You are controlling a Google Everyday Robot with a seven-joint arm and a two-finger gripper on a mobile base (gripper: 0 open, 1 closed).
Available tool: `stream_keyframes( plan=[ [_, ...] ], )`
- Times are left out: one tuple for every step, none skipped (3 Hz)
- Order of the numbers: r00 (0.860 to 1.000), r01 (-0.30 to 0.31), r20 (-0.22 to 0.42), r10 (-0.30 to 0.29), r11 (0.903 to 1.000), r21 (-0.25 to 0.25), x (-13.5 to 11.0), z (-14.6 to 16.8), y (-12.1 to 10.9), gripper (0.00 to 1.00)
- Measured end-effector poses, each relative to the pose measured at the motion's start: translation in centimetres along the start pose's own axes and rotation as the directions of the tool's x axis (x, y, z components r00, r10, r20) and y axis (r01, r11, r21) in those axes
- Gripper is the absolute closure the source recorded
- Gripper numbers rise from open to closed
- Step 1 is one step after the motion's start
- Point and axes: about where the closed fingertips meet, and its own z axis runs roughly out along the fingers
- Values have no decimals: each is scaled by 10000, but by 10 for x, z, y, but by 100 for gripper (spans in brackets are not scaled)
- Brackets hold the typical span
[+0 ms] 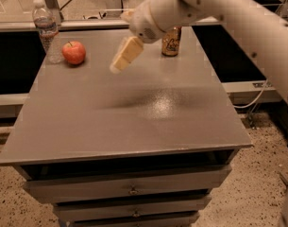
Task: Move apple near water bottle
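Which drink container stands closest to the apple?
The clear water bottle, just beside the apple; the brown can stands beyond the gripper, which hovers above the table.

Gold-brown can [171, 41] on gray table [134, 126] with drawers [129, 189], behind raised gripper [116, 66]

The gripper [116, 67] hangs over open surface [134, 126]. The apple [74, 52] and water bottle [45, 30] block the back-left corner. A can [171, 44] stands back-right.

Smooth slightly shiny table [134, 126] (plastic gripper [117, 65] above)
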Motion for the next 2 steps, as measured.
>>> stream_keyframes(
  plan=[
    [9952,-315,923,309,9995,47,25,-66,22,0],
    [9916,-864,1018,796,9942,637,54,-113,22,0]
  ],
)
